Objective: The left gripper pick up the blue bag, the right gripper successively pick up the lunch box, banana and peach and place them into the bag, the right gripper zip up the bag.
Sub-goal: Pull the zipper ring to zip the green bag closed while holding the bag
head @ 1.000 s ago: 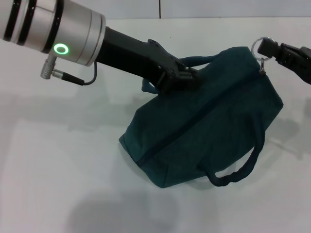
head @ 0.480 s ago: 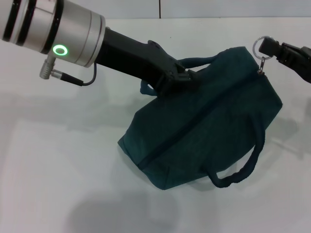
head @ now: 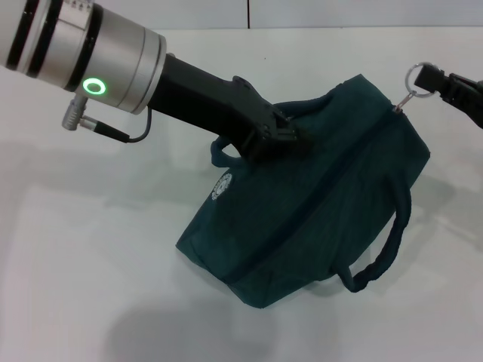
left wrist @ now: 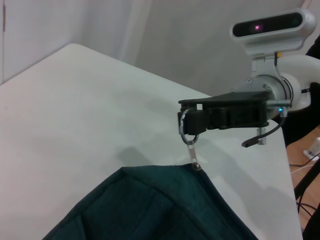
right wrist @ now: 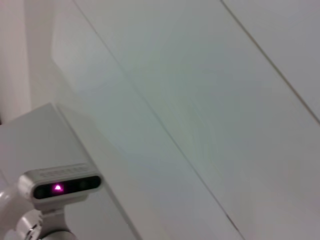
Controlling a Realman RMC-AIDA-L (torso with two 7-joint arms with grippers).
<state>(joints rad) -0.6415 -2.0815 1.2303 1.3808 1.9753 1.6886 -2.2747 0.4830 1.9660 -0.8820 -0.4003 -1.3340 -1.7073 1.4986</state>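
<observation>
The blue bag point(head: 324, 211) hangs tilted just above the white table, its long zipper line closed across the top. My left gripper point(head: 285, 141) is shut on the bag's fabric by the far handle. At the bag's right top corner, my right gripper point(head: 427, 78) is shut on the metal zipper ring point(head: 416, 75), which pulls the corner up. In the left wrist view the right gripper point(left wrist: 194, 122) holds the ring point(left wrist: 186, 131) above the bag's corner point(left wrist: 165, 205). The lunch box, banana and peach are out of view.
The near handle point(head: 383, 258) droops off the bag's front side. A round white logo point(head: 221, 185) shows on the bag's left face. White table point(head: 90, 249) spreads around the bag, with a wall behind its far edge.
The right gripper has drawn the ring to the right and a little down. The bag has swung and tilted, so its logo now shows. The left gripper has shifted slightly.
</observation>
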